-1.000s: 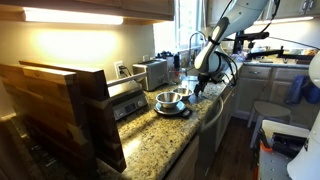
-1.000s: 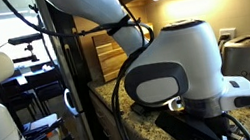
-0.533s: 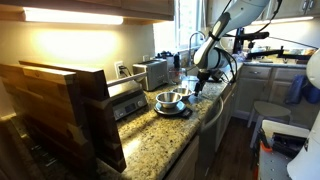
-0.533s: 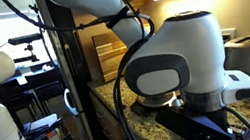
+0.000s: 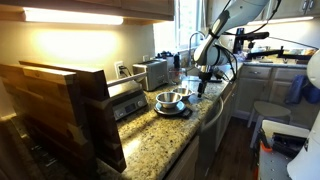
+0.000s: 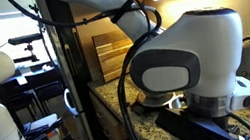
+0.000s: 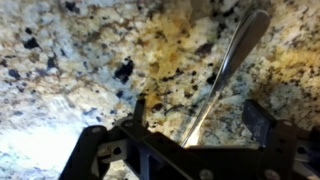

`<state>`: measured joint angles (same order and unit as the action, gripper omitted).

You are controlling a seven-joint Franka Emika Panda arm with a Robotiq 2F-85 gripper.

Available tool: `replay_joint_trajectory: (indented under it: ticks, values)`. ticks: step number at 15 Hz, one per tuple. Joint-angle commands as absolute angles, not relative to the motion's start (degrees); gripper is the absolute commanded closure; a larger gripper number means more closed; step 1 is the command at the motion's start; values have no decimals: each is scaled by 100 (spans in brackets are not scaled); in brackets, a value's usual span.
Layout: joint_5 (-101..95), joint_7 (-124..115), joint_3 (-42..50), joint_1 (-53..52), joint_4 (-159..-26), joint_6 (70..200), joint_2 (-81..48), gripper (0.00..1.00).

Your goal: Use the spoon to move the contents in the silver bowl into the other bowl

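Observation:
In the wrist view a shiny metal spoon [image 7: 226, 68] lies on the speckled granite counter [image 7: 70, 60], its handle slanting from upper right down between my fingers. My gripper [image 7: 198, 116] is open and straddles the handle just above it without touching it. In an exterior view the gripper [image 5: 200, 88] hangs low over the counter, just right of the silver bowl [image 5: 170, 98], which rests on a dark base [image 5: 174, 110]. What the bowl holds is too small to tell. Another, smaller metal bowl sits just behind it.
A steel toaster [image 5: 152, 72] stands behind the bowl by the wall. Tall wooden boards [image 5: 60, 105] fill the left foreground. A faucet [image 5: 193, 42] and sink area lie behind the arm. The arm's white wrist housing [image 6: 188, 55] blocks most of an exterior view.
The arm has shifted a little, and the gripper has turned slightly over the spoon. The jaws stay open. The spoon and bowl have not moved.

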<state>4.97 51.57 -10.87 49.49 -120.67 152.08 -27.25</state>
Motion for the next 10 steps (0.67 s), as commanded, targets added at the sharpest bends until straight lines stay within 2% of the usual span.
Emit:
replay_joint_trajectory:
  ticks: [1,2,3,10]
  values:
    - [675,5312,-741,4712,-12060,14879,-2542,3]
    - [663,5276,-671,4658,-12039,14877,-2545,5]
    - [611,5185,-567,4561,-12032,14911,-2543,1]
    - [412,4835,-7,3796,-11887,14937,-2595,0]
